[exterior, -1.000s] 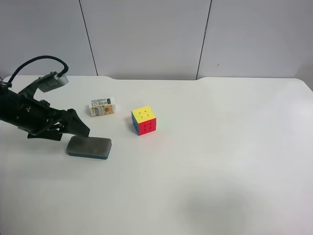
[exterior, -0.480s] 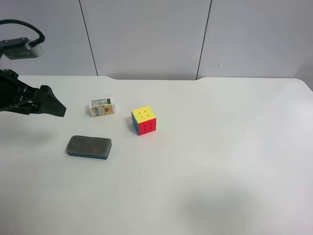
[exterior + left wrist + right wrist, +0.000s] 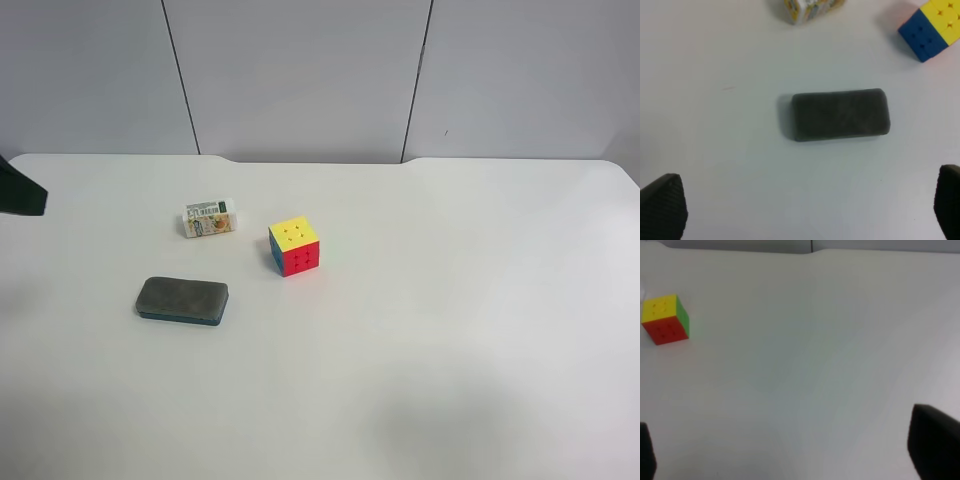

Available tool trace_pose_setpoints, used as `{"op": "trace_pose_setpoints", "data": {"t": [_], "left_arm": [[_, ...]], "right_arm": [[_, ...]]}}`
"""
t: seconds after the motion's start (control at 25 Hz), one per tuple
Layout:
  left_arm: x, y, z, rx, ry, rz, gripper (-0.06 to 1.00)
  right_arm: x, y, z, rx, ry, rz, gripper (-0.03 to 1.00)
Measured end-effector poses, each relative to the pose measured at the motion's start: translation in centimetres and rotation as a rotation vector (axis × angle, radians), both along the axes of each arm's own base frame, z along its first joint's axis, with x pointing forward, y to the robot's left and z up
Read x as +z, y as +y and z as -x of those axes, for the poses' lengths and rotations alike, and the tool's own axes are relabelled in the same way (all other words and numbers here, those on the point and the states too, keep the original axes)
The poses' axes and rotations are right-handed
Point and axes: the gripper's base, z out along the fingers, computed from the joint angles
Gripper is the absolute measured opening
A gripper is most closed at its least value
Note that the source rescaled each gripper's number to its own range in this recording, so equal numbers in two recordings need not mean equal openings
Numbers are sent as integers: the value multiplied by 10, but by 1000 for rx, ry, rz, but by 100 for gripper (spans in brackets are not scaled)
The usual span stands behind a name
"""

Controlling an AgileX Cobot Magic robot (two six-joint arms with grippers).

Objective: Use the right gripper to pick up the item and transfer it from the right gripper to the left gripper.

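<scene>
The item, a dark grey whiteboard eraser [image 3: 182,300] with a blue base, lies flat on the white table [image 3: 450,300], untouched. It also shows in the left wrist view [image 3: 840,115]. My left gripper [image 3: 805,210] is open and empty, its black fingertips [image 3: 662,205] wide apart, well back from the eraser. In the exterior high view only a black tip [image 3: 20,190] of it shows at the left edge. My right gripper [image 3: 790,460] is open and empty, both fingers [image 3: 935,447] showing; it is over bare table and out of the exterior high view.
A multicoloured puzzle cube [image 3: 294,246] stands right of the eraser and also shows in the right wrist view [image 3: 665,319] and the left wrist view [image 3: 930,30]. A small white labelled packet [image 3: 210,218] lies behind the eraser. Grey wall panels stand behind the table.
The left arm has drawn back up and to the exterior high view's left, away from the eraser, and is almost out of view. The eraser, cube and packet have not moved.
</scene>
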Motion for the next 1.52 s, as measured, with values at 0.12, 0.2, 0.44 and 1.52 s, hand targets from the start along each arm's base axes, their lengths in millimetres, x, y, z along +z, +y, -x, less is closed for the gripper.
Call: {"op": "trace_pose_setpoints", "data": {"t": [0.12, 0.2, 0.44, 1.52], "left_arm": [[10, 4, 26, 62, -13, -11, 100], [15, 7, 44, 92, -17, -25, 100], [21, 10, 99, 106, -33, -64, 100], [-31, 11, 179, 154, -365, -46, 100]], "right_arm": [[0, 0, 0, 0, 0, 0, 99], [0, 0, 0, 0, 0, 0, 99], [0, 0, 0, 0, 0, 0, 99], [0, 0, 0, 0, 0, 0, 99]]}}
